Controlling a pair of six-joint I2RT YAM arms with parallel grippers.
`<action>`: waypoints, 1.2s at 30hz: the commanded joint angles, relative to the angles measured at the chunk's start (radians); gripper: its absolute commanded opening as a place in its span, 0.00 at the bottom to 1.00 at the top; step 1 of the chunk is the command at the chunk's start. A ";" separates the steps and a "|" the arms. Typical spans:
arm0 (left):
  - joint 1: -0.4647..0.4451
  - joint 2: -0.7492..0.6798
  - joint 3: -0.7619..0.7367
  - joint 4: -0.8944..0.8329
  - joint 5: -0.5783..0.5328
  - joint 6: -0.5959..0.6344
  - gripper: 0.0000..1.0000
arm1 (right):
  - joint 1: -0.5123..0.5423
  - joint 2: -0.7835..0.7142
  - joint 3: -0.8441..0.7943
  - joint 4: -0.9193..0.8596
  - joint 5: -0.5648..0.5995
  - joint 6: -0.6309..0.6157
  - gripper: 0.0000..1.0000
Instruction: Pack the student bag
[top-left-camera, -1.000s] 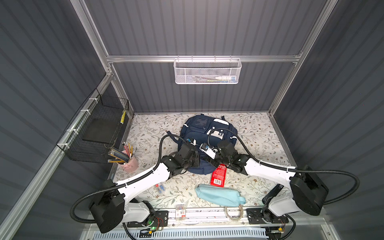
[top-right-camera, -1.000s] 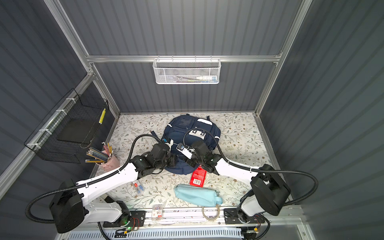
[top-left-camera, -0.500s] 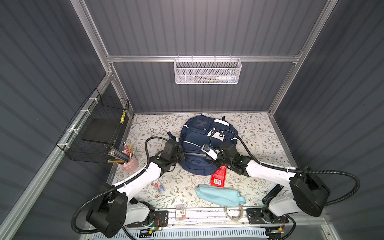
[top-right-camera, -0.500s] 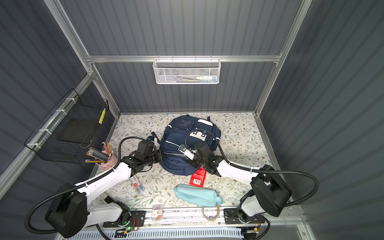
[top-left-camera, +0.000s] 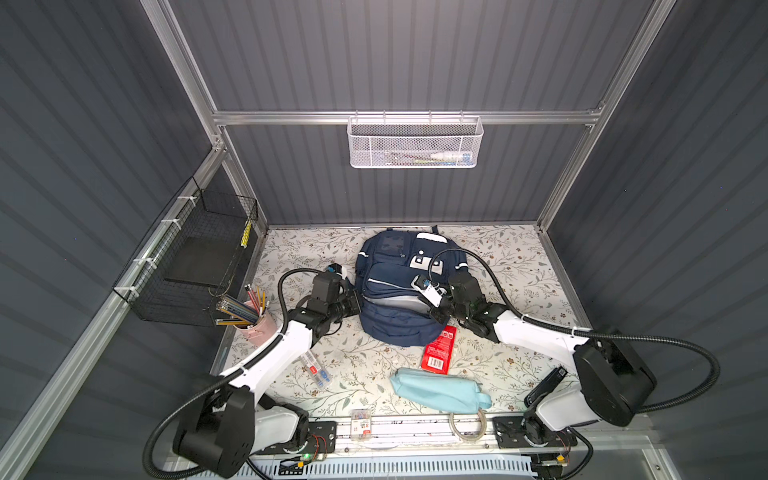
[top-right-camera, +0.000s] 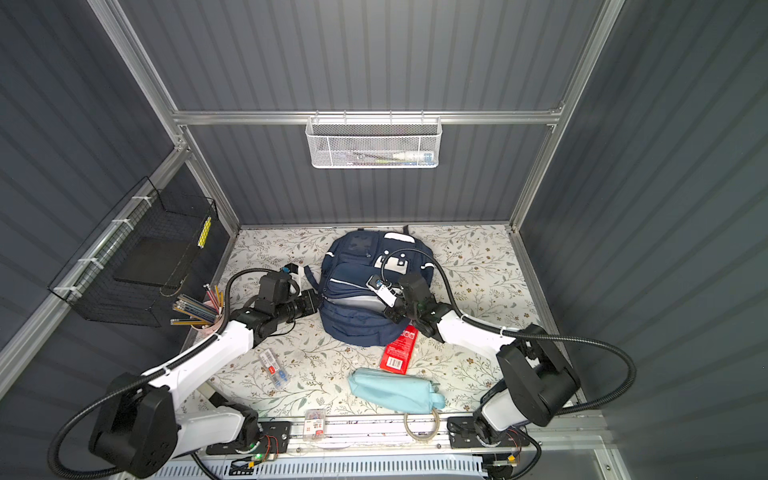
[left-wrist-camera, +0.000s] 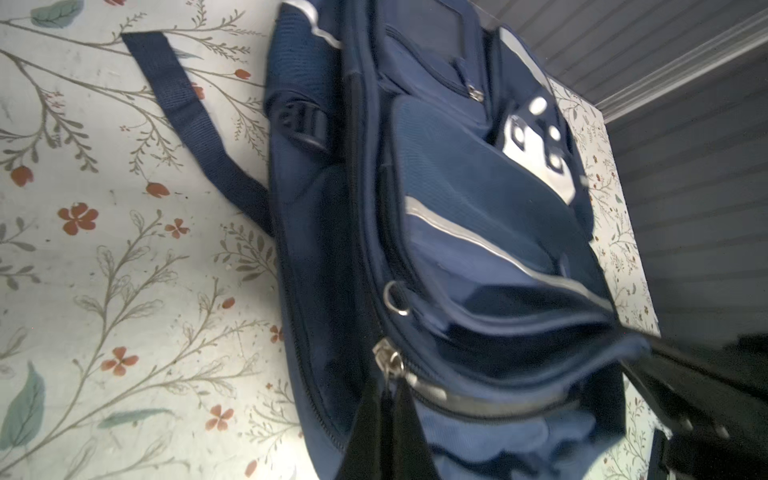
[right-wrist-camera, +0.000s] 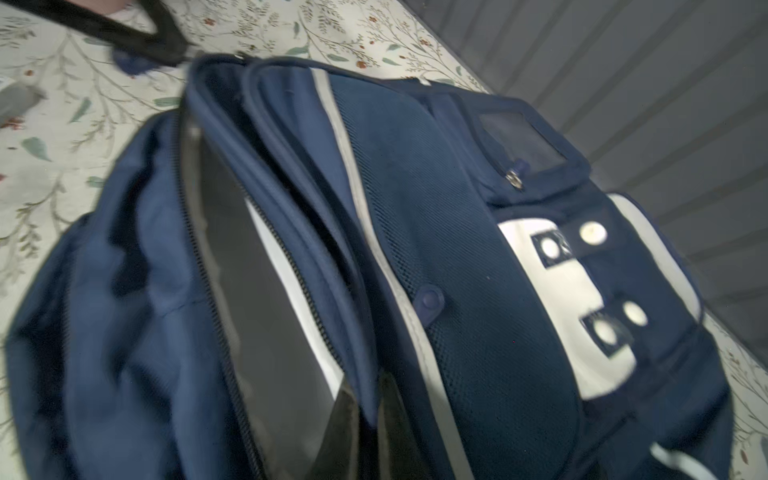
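Note:
The student bag (top-left-camera: 399, 286) (top-right-camera: 357, 286), navy with white stripes and a white buttoned patch, lies in the middle of the floral mat in both top views. Its main compartment gapes, showing pale grey lining (right-wrist-camera: 266, 291). My left gripper (top-left-camera: 356, 301) (left-wrist-camera: 388, 399) is at the bag's left side, shut on the metal zipper pull (left-wrist-camera: 388, 363). My right gripper (top-left-camera: 434, 311) (right-wrist-camera: 370, 411) is at the bag's right side, shut on the navy edge of the opening's upper flap (right-wrist-camera: 361, 332) and holding it up.
A red pack (top-left-camera: 438, 349) leans against the bag's near edge. A light-blue pouch (top-left-camera: 436, 390) lies in front of it. A pink cup of pencils (top-left-camera: 255, 320) and a black wire basket (top-left-camera: 199, 257) are at left. Small clear boxes (top-left-camera: 316, 370) lie near the left arm. A white mesh basket (top-left-camera: 415, 143) hangs on the back wall.
My left gripper has moved from the bag's middle to its left side with the zipper pull, and the compartment has opened. My right gripper has closed on the flap edge.

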 joint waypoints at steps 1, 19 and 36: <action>-0.052 -0.084 -0.043 -0.025 -0.024 -0.089 0.00 | -0.028 0.019 0.064 -0.067 0.078 0.035 0.33; -0.242 -0.036 0.077 0.027 -0.034 -0.106 0.00 | 0.223 0.084 0.148 -0.107 0.172 -0.031 0.61; 0.006 0.016 0.054 -0.061 -0.131 0.040 0.00 | 0.208 -0.039 -0.001 -0.106 0.094 -0.121 0.00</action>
